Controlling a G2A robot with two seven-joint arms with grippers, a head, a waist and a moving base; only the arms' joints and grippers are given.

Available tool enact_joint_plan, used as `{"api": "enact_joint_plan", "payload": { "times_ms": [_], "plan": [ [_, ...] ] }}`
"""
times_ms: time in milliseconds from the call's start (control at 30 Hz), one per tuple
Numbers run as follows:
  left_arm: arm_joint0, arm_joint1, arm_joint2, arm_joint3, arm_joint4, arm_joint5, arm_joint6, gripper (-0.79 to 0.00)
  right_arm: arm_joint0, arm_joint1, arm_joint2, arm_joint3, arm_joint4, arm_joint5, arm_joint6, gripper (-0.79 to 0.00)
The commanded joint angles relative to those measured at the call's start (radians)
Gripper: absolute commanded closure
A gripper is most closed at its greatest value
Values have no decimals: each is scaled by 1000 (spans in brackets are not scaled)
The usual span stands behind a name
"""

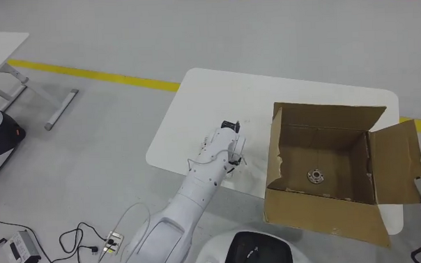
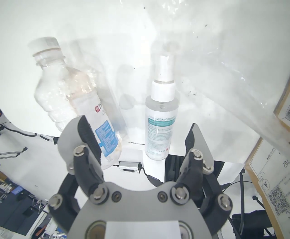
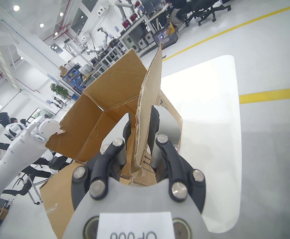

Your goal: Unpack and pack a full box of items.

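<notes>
An open cardboard box (image 1: pixel 325 218) stands on the right part of the white table (image 1: pixel 216 96). A small round metal piece (image 1: pixel 314 175) lies on its floor. My right gripper (image 3: pixel 140 117) is partly open around the box's right flap (image 3: pixel 151 79), which sticks outward (image 1: pixel 396 160) at the table's right edge. My left gripper (image 2: pixel 137 125) hangs open over the table's front left part (image 1: pixel 231 127). Just beyond its fingers are a clear water bottle (image 2: pixel 74 95) lying tilted and a clear spray bottle (image 2: pixel 160 117). Neither is touched.
A clear plastic film (image 2: pixel 215 68) lies on the table beyond the bottles, towards the box wall (image 2: pixel 267 181). The table's front left edge is close behind the left gripper. A second table (image 1: pixel 2 48) and floor cables (image 1: pixel 82 241) are off to the left.
</notes>
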State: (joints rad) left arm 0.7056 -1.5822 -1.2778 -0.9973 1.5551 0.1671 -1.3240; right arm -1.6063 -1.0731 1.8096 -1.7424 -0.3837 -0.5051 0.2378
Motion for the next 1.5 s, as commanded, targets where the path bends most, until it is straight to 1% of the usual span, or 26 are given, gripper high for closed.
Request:
{"api": "enact_joint_plan", "payload": {
  "times_ms": [0,33,67,100,167,200,233,267,300,333,400,467,600,667,833,1233,1333,1400,1467],
  "plan": [
    [8,0,0,-52,-3,0,-7,-785,-3,0,11,-20,9,-6,-4,-453],
    [13,1,-5,-85,-9,0,-15,-785,-6,1,19,-37,12,-11,-5,-573],
    [20,2,-6,-122,-7,-4,-21,-785,-9,1,30,-58,11,-17,-6,-671],
    [29,4,-9,-163,-5,-4,-29,-785,-15,2,41,-81,8,-21,-6,-708],
    [49,7,-17,-244,2,-6,-42,-785,-28,3,61,-128,9,-32,-12,-717],
    [57,9,-20,-287,8,-7,-47,-785,-34,3,71,-156,15,-42,-14,-708],
    [68,10,-24,-326,9,-9,-56,-785,-40,3,84,-183,10,-46,-14,-668],
    [78,12,-28,-361,10,-14,-66,-785,-47,4,95,-206,-1,-45,-12,-566],
    [85,13,-33,-399,14,-17,-69,-785,-53,4,99,-236,-8,-50,-6,-339],
    [94,16,-35,-430,27,-22,-73,-785,-57,5,103,-263,-20,-57,4,0],
    [111,18,-40,-487,43,-23,-81,-785,-59,8,107,-302,-93,-55,37,0],
    [124,20,-48,-530,45,-27,-89,-785,-50,8,88,-324,-171,-18,61,0],
    [139,23,-59,-585,50,-23,-93,-785,1,14,5,-328,-362,36,171,0],
    [148,22,-63,-603,30,-23,-93,-785,43,16,-48,-309,-442,45,195,0],
    [148,22,-63,-603,30,-23,-93,-785,186,12,-185,-178,-470,89,253,0],
    [148,22,-63,-603,30,-23,-93,-785,195,12,-191,-175,-479,90,255,0],
    [148,22,-63,-603,30,-23,-93,-785,217,17,-187,-236,-586,114,305,0],
    [148,22,-63,-603,30,-23,-93,-785,261,23,-213,-272,-725,125,401,0],
    [148,22,-63,-603,30,-23,-93,-785,326,28,-279,-281,-910,116,524,0]
  ]
}}
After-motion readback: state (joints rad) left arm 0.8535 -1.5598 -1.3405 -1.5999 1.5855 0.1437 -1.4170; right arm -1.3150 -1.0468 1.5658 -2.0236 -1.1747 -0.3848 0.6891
